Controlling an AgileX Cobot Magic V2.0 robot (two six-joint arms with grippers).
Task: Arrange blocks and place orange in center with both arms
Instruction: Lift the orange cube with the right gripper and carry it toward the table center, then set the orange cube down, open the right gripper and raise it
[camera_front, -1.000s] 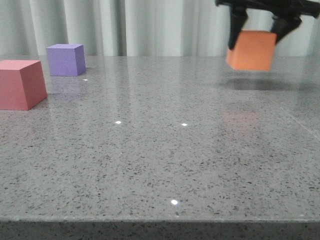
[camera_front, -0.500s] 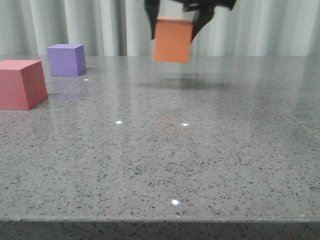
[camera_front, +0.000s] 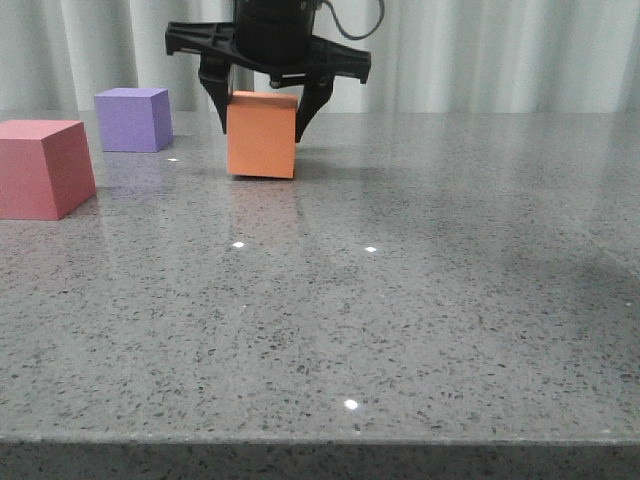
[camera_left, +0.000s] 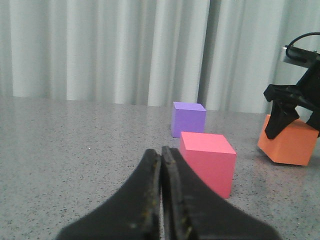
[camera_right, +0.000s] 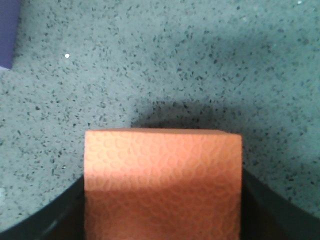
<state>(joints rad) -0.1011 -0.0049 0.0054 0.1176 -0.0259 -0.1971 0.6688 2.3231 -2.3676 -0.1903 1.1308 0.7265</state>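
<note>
Sitting low over the far-left part of the table, the orange cube (camera_front: 262, 134) is clamped between the two dark fingers of the right gripper (camera_front: 265, 100), which press on its left and right faces near the upper edge. Its bottom edge looks to be at or just above the grey speckled table (camera_front: 420, 300); whether it touches cannot be told from the front view. In the right wrist view the cube (camera_right: 162, 182) shows a faintly dimpled, foam-like skin, so it is probably light and slightly yielding, with matte faces that should resist slipping. It seems neither fragile nor heavy. The flat, parallel side faces are the natural place to hold it, squarely and near mid-height, so it does not twist; the present grip sits high, and the left wrist view shows the cube (camera_left: 288, 141) somewhat tilted.

Just beside it toward the left edge stands the purple cube (camera_front: 133, 119), a little farther back and apart from it. Nearer the front and hard against the left edge is the pinkish-red cube (camera_front: 44, 168), also apart from the others.

The left gripper (camera_left: 161, 200) has its fingers pressed together on nothing, low over the table and pointing toward the pinkish-red cube (camera_left: 208, 162), with the purple cube (camera_left: 188, 119) behind that.
</note>
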